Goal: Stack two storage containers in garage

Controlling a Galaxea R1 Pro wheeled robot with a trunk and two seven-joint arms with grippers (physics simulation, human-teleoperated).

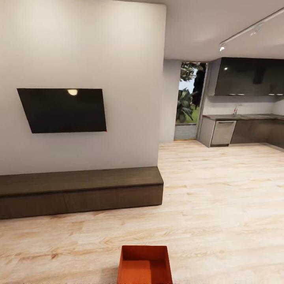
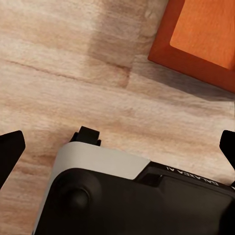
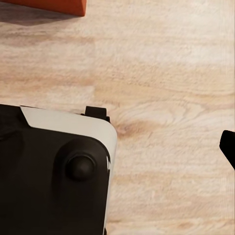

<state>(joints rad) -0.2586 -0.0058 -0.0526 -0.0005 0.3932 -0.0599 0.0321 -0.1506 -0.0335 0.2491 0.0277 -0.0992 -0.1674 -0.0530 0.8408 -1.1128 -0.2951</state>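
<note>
You face a white wall (image 1: 79, 47) carrying a black wall TV (image 1: 63, 110), a ceiling light reflected near its top edge. Below it a long low dark-brown cabinet (image 1: 79, 191) stands on pale wood-plank floor (image 1: 221, 197). To your right the floor runs to a kitchen with dark cupboards (image 1: 248, 77) and a steel appliance (image 1: 223, 133), beside a tall window (image 1: 189, 100) showing greenery. Track lighting (image 1: 252, 29) crosses the ceiling.
</note>
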